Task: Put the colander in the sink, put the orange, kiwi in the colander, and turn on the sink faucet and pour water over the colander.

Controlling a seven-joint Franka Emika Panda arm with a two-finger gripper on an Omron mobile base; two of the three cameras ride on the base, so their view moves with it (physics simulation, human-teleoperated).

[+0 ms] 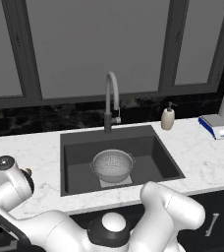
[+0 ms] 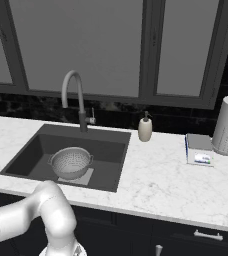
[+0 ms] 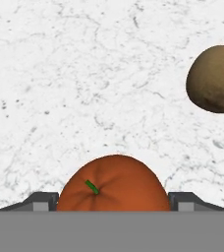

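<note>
- The colander sits inside the sink, right on the pale drain plate. That step looks done.
- The colander has no fruit in it yet.
- The orange lies on the white marble counter, with its little green stem facing up at the hand camera.
- The gripper is down around the orange, with 1 finger on each side of it. The fingers sit very near the fruit, but I cannot tell if they squeeze it yet.
- The kiwi lies near the orange on the counter, not touching it.
- The sink faucet stands behind the sink, and no water runs from it.
- Left to do: 2 fruits into the colander, then water on.
</note>
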